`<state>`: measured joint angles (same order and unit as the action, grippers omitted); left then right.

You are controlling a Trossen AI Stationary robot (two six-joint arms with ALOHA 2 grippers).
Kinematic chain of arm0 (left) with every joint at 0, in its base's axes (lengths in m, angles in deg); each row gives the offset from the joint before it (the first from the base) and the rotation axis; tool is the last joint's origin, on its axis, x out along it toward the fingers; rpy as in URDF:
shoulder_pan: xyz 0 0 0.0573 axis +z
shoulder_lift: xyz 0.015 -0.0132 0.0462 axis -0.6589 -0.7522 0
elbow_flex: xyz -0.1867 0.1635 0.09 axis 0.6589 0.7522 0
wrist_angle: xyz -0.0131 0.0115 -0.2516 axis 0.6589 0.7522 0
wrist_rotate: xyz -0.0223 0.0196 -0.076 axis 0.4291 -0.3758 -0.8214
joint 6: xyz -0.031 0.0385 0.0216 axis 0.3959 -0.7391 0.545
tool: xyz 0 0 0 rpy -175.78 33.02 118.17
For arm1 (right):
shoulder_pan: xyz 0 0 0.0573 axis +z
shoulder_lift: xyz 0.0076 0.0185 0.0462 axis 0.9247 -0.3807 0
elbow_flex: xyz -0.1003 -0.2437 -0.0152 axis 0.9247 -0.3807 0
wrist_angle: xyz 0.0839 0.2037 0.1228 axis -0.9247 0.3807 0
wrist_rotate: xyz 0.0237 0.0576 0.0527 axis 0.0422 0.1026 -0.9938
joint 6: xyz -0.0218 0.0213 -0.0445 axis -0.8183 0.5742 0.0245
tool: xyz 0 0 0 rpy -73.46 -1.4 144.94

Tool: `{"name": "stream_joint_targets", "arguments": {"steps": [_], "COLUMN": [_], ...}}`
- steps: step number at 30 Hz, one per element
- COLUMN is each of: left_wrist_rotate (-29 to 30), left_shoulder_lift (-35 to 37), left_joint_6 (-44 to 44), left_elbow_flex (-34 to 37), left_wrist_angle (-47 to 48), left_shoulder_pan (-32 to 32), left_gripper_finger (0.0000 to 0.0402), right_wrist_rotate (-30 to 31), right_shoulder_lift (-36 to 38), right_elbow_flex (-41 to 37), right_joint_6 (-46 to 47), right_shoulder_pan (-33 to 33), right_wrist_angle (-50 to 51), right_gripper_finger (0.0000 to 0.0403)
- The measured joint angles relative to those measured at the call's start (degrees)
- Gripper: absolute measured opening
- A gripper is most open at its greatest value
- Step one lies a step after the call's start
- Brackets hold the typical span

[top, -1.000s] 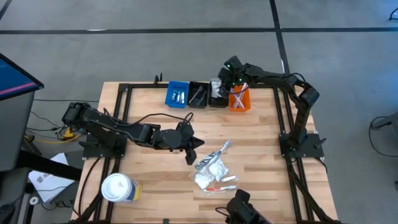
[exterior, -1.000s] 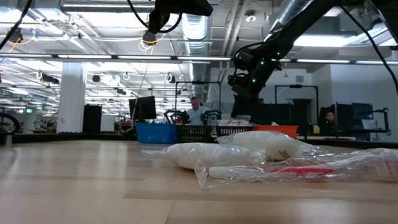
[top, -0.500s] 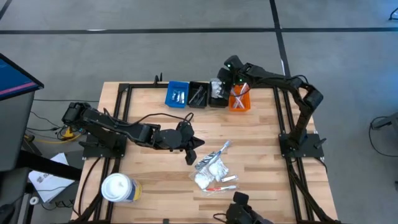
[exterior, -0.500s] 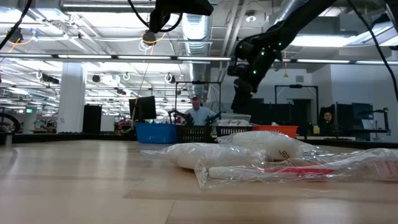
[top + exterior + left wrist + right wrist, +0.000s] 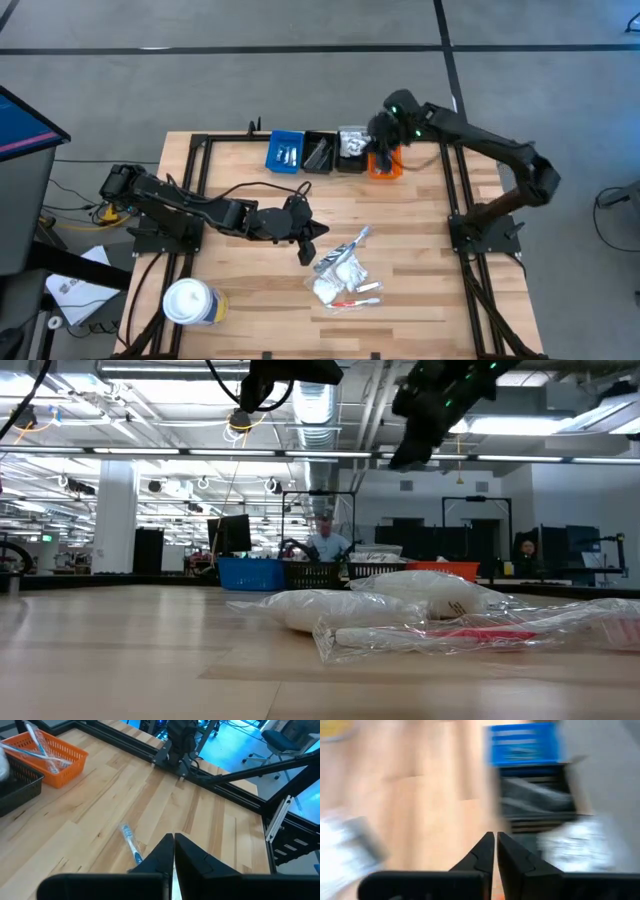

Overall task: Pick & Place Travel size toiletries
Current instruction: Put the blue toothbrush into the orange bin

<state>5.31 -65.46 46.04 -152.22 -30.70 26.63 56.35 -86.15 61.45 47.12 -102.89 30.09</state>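
Four views cover one wooden table (image 5: 250, 290). The high view looks straight down from far above, taking in the whole tabletop and both arms. The low view sits at tabletop level, close to a heap of clear sachets (image 5: 400, 615), facing the row of bins (image 5: 300, 572) and the room behind. Each wrist view looks forward past its own dark fingers. The left wrist and high views share the orange bin (image 5: 52, 762).
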Motion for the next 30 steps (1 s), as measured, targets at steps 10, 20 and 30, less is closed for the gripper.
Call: {"name": "stream_joint_targets", "arguments": {"steps": [10,20,30], "left_wrist_rotate": [-3.50,-19.52,-27.84], "left_shoulder_lift": [-0.57,-8.43,-26.49], "left_joint_6": [-2.33,-6.67,-13.45], "left_elbow_flex": [-0.07,-0.07,-10.72], "left_wrist_angle": [0.15,-0.90,1.15], "left_shoulder_pan": [-0.13,4.25,11.28], "left_gripper_finger": [0.0005,0.0005,0.0005], "right_wrist_rotate": [-3.05,6.15,19.49], "right_shoulder_lift": [17.50,31.99,42.77], "right_elbow_flex": [-15.37,-33.40,-38.34], "right_joint_6": [11.13,23.39,24.72], "right_shoulder_pan": [16.58,28.26,29.65], "right_wrist_angle": [-1.31,-23.69,-33.79], "right_gripper_finger": [0.0003,0.0002,0.0002]}}
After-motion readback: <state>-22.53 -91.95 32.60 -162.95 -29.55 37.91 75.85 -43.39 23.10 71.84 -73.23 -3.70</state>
